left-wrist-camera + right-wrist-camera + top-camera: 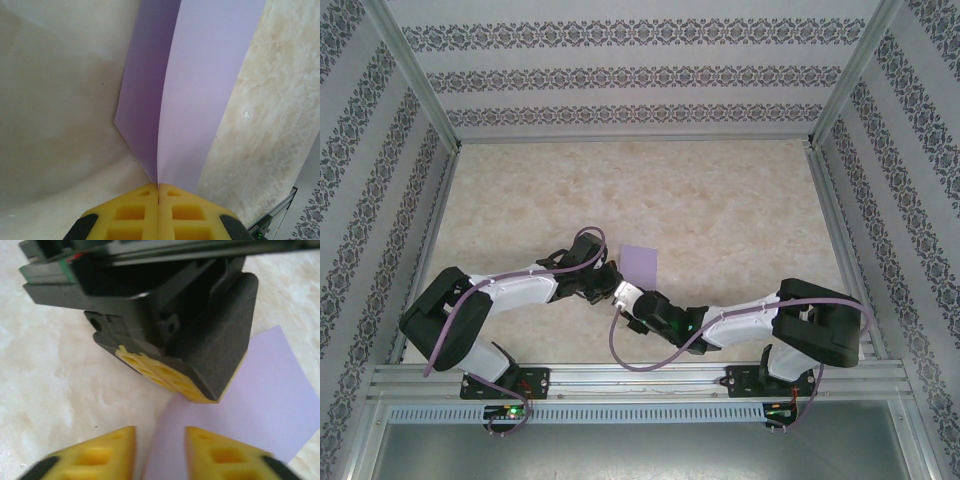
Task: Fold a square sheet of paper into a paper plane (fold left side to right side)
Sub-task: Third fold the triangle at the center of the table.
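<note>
The square sheet of paper (640,264), plain lilac, lies near the middle of the table, just beyond both wrists. In the left wrist view the sheet (200,85) rises in two layers that meet at a crease. My left gripper (158,186) is shut on the sheet's near end, its yellow pads pressed together. That left gripper (167,374) also hangs over the sheet (272,400) in the right wrist view. My right gripper (160,440) stands just in front of it, its jaws a narrow gap apart, with the sheet's near edge between the fingertips (212,445). In the top view the left gripper (609,281) and the right gripper (621,293) almost touch.
The table (720,200) is a pale marbled surface. Patterned walls close it in at the back and on both sides. A metal rail (640,378) runs along the near edge, where both arm bases are bolted. Purple cables loop beside the arms.
</note>
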`<action>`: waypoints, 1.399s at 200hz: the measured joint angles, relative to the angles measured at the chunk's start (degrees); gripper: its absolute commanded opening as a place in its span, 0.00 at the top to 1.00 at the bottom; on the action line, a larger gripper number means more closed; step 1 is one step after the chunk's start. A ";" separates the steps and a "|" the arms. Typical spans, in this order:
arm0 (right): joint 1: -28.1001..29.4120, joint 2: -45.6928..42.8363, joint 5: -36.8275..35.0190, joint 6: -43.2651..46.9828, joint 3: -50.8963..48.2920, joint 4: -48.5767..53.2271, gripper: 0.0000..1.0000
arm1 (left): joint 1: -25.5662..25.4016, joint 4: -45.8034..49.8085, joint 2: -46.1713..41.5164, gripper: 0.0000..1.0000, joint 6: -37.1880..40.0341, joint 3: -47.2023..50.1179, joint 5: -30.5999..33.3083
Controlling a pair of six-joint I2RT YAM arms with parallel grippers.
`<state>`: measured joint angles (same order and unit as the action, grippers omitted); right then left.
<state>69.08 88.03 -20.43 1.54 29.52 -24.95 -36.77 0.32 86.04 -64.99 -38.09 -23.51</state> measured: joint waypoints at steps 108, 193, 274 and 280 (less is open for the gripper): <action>-6.60 -3.43 15.43 -8.90 -4.00 0.00 1.00 | 3.63 5.33 -5.75 0.71 4.76 -1.95 1.86; -10.40 -3.76 23.39 -17.62 -4.50 -1.09 1.00 | 4.68 11.02 4.55 0.74 16.04 -13.16 0.76; -11.21 2.16 24.41 -21.18 0.02 -1.66 1.00 | 6.36 11.28 10.71 0.74 19.78 -16.98 -2.01; -11.23 2.38 24.46 -21.38 0.02 -1.70 1.00 | 6.43 11.26 11.15 0.74 19.89 -17.03 -2.34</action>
<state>57.84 90.41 4.03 -19.84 29.54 -26.65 -30.35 11.57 97.19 -45.10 -55.11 -25.85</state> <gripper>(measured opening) 0.043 0.261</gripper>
